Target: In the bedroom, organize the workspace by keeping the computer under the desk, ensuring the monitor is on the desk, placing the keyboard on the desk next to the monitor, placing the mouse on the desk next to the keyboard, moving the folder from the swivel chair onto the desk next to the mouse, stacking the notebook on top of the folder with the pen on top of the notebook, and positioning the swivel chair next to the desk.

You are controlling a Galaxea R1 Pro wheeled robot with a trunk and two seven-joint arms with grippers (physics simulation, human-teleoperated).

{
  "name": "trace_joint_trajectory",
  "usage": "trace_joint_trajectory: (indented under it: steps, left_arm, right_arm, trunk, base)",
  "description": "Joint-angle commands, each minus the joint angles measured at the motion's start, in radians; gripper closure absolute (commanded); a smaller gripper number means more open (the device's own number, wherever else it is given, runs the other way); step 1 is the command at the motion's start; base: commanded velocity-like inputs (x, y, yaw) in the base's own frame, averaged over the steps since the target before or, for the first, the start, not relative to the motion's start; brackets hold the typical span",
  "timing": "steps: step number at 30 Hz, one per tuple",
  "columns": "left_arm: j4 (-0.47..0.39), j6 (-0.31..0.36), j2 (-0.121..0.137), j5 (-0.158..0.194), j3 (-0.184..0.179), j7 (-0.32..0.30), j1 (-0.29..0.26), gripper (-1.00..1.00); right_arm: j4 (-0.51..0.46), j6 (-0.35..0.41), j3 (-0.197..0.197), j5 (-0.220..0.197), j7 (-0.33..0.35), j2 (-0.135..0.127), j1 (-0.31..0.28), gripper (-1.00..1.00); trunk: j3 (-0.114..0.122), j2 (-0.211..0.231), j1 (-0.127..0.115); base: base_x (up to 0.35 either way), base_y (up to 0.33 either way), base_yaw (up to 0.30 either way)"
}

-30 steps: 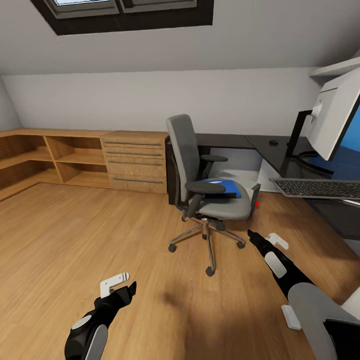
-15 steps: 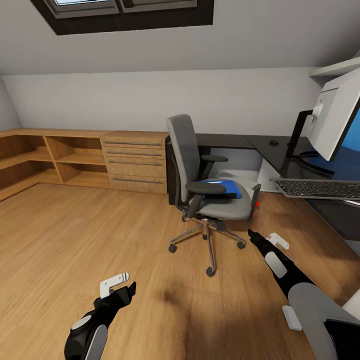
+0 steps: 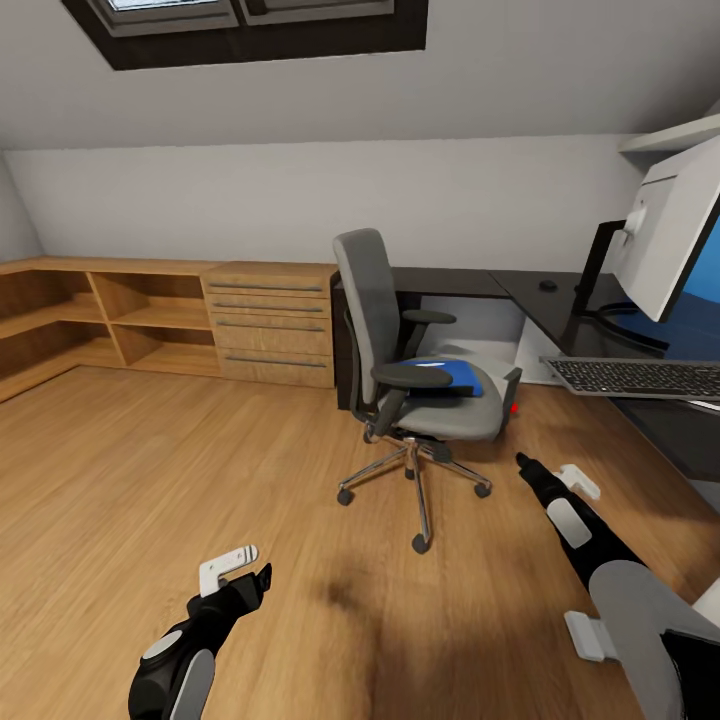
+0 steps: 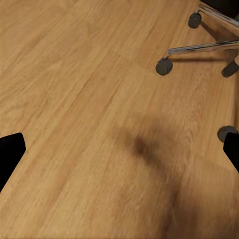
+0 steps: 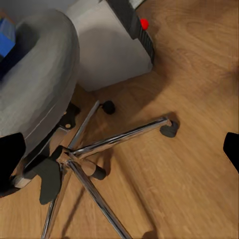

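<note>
One chair [image 3: 415, 345] stands mid-floor in the head view, just off the desk [image 3: 545, 300], one blue folder [image 3: 450, 376] lying on its seat. One monitor [image 3: 668, 240] sits on the desk at the right edge, one keyboard [image 3: 640, 376] in front of it, one small dark mouse [image 3: 547, 285] farther back on the top. One pale computer [image 3: 490, 345] box shows under the desk behind the chair. Wood cabinets [image 3: 160, 320] line the far wall, one skylight [image 3: 250, 25] above. Two arms low in view: left gripper [image 3: 255, 570] over bare floor [image 3: 150, 470], right gripper [image 3: 535, 470] near the chair base; finger spread hard to read from here.

Left wrist view: two black fingertips [image 4: 10, 154] at opposite edges, wide apart, nothing between them. Plank floor below, three casters and two chrome spokes of the chair base [image 4: 199, 49] in one corner.

Right wrist view: two fingertips [image 5: 10, 159] at opposite edges, spread wide, holding nothing. Chair seat and chrome base [image 5: 107, 144] close by, about four spokes visible, a sliver of the folder [image 5: 6, 35] on the seat, computer [image 5: 107, 50] beyond with one red dot [image 5: 144, 23] on its dark front.
</note>
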Motion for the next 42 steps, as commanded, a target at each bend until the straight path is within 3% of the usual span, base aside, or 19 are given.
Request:
trace_joint_trajectory:
  steps: [1, 9, 19, 29, 32, 42]
  left_arm:
    - [-0.001, 0.003, 0.000, 0.011, -0.001, 0.008, -0.001, -1.00]
    - [-0.002, 0.002, 0.000, 0.010, -0.006, 0.008, -0.001, -1.00]
    - [-0.002, 0.000, 0.000, 0.009, -0.009, 0.006, -0.001, -1.00]
    - [0.000, 0.002, 0.000, 0.006, -0.008, 0.011, -0.001, -1.00]
    - [0.000, 0.000, 0.000, 0.006, -0.009, 0.008, -0.001, -1.00]
    - [0.000, 0.000, 0.000, 0.007, -0.006, 0.005, -0.001, -1.00]
  right_arm:
    - [0.004, -0.003, -0.004, -0.010, -0.007, -0.002, -0.018, -1.00]
    - [0.012, -0.038, -0.014, -0.012, -0.048, -0.001, -0.069, -1.00]
    - [0.023, -0.187, -0.018, -0.016, -0.056, 0.008, -0.077, -1.00]
    - [0.027, -0.209, -0.018, -0.017, -0.054, 0.024, -0.077, -1.00]
    - [0.031, -0.210, -0.018, -0.016, -0.052, 0.046, -0.077, -1.00]
    - [0.036, -0.206, -0.019, -0.032, -0.013, 0.049, -0.074, -1.00]
  trunk:
    - [-0.001, 0.000, 0.000]
    - [-0.001, 0.000, 0.000]
    - [-0.001, 0.000, 0.000]
    - [-0.001, 0.000, 0.000]
    - [-0.001, 0.000, 0.000]
    - [-0.001, 0.000, 0.000]
  base:
    - [0.000, 0.000, 0.000]
    - [0.000, 0.000, 0.000]
    - [0.062, 0.000, 0.000]
    - [0.219, 0.000, 0.000]
    - [0.163, 0.000, 0.000]
    - [0.156, 0.000, 0.000]
